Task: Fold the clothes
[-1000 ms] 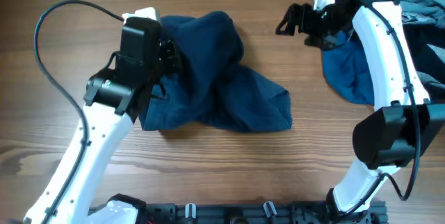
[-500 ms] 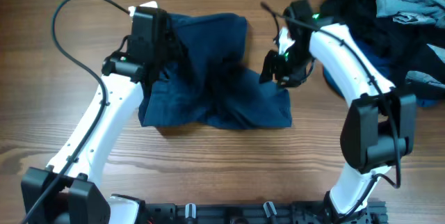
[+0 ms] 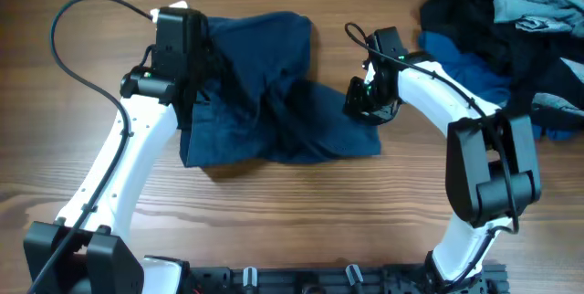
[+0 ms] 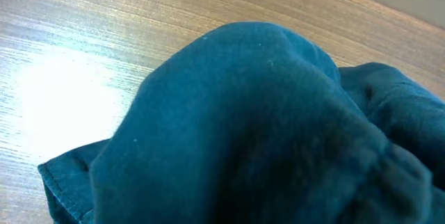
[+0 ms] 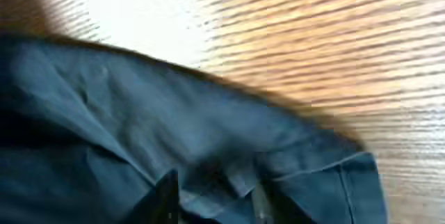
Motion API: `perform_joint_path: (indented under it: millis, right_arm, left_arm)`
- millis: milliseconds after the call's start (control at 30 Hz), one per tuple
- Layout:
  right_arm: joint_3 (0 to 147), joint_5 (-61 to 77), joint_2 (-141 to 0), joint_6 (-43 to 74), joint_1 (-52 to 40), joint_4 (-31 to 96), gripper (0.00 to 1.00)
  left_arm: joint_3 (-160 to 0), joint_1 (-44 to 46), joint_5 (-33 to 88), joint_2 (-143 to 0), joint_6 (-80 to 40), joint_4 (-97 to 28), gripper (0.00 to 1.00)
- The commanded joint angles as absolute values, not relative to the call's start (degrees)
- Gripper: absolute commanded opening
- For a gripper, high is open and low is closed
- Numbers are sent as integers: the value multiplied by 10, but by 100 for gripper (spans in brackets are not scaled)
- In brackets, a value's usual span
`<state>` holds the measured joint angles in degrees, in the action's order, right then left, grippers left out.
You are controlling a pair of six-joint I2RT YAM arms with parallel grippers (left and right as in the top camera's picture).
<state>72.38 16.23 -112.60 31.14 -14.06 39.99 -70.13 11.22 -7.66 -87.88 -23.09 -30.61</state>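
R gripper (image 3: 359,102) has swung in from the right onto the rumpled navy-blue cloth shorts (image 3: 274,120) mid-table, jaws narrowing but part-open astride the right hem. L gripper (image 3: 193,57) shut at top-left corner, hold unclear. Prob. ready to spread.

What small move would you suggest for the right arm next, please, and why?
Probably close the right gripper on the hem of the navy shorts. Its fingers straddle that right edge with cloth between them, while the left gripper pinches the opposite side, so both ends could then lift.
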Motion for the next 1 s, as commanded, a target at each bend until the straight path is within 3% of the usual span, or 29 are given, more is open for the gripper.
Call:
perform_joint_path:
  millis: [0,167,367,833,967]
  right_arm:
    - [718,145,-1127,330,-140,384,27]
    - [717,135,-1130,330,-140,387,22]
    - [708,138,-1130,330,-141,382,4]
    - [763,167,-1130,299,-84,273,4]
    - [782,230,-1125,295,-54,221,4]
  left_arm:
    - [-708,110,-86,-878,-236,-307,4]
    - [-708,110,-84,-878,-236,-307,4]
    - [-708,110,-84,-878,-236,-307,4]
    - [-708,110,-84,-878,-236,-319,4]
    - [-708,110,-84,-878,-236,-319,4]
